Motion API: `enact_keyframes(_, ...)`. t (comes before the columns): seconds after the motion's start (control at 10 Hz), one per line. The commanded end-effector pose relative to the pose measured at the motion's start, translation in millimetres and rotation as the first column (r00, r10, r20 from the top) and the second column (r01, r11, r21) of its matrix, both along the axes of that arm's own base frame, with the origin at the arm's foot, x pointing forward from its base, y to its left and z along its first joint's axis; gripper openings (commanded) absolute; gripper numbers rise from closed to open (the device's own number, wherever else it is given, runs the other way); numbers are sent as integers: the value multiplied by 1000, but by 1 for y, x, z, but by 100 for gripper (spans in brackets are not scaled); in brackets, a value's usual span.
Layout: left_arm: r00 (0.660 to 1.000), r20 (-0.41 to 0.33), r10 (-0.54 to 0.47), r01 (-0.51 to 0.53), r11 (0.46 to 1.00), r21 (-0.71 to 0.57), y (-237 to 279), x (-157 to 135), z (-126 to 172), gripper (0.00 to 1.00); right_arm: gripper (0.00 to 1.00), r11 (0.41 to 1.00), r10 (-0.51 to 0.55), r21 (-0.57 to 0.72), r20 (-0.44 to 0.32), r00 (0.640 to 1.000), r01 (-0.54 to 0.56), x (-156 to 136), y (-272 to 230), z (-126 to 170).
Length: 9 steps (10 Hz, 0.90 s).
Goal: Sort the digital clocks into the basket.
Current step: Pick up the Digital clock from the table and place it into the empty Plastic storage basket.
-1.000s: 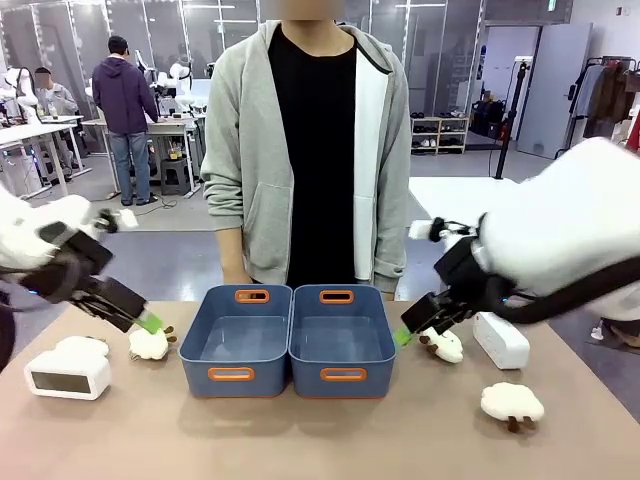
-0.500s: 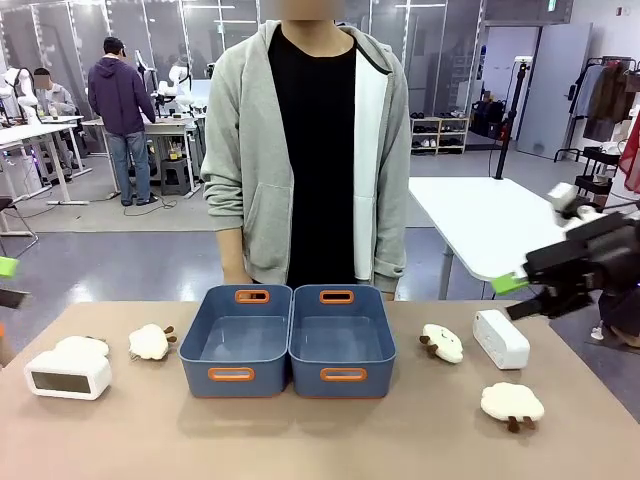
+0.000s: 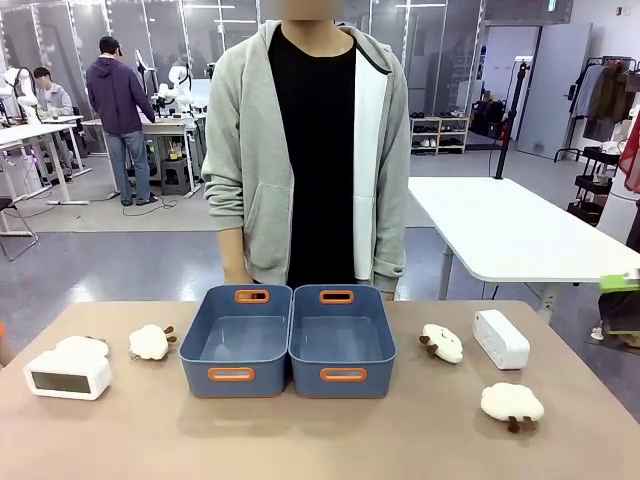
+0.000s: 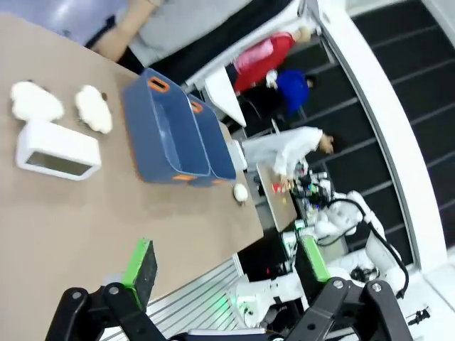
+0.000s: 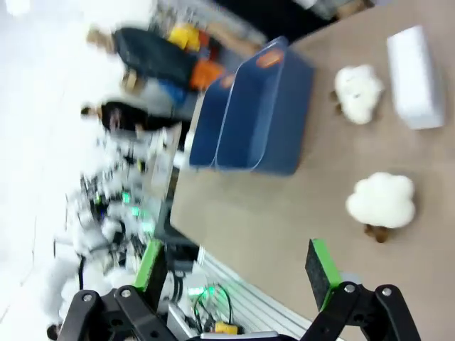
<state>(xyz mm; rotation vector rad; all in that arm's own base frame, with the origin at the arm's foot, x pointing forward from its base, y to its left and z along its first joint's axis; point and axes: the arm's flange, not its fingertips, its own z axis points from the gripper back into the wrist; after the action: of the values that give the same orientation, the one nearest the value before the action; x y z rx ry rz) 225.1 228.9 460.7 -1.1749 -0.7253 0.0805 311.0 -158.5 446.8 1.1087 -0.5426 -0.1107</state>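
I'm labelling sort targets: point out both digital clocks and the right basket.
left digital clock (image 3: 62, 380), front view, display face.
right digital clock (image 3: 501, 338), front view, white top.
right basket (image 3: 310, 381), front view, front wall.

open-plan lab – glass partitions (image 3: 420, 50), cluttered workbenches (image 3: 168, 127) at back – people (image 3: 120, 95) busy there, white table (image 3: 510, 235)

I record grey floor (image 3: 150, 262), glass partitions (image 3: 60, 45) and workbenches (image 3: 172, 127) far beyond the right gripper (image 5: 238, 266); a white table (image 3: 510, 230) stands nearer it. Ceiling lights (image 3: 208, 6) lit.
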Motion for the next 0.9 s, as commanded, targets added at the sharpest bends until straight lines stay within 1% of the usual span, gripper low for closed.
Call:
enact_keyframes(0.0, 997, 34, 62, -61, 998, -23, -13, -13, -17, 100, 100, 997, -78, 14, 31, 996, 78, -6, -15, -5)
enact_keyframes(0.1, 995, 23, 93, -92, 995, -27, -11, -13, -15, 100, 100, 996, -87, 17, 18, 996, 87, -3, -12, -8)
enact_keyframes(0.2, 999, 1, 51, -51, 999, -13, 13, -11, -7, 100, 100, 997, -74, -2, 5, 997, 74, 11, -4, -14)
enact_keyframes(0.3, 999, 1, 51, -51, 999, -13, 13, -11, -7, 100, 100, 995, -95, 17, -3, 995, 95, -12, -27, -4)
enact_keyframes(0.8, 999, 1, 51, -51, 999, -13, 13, -11, -7, 100, 100, 995, -95, 17, -3, 995, 95, -12, -27, -4)
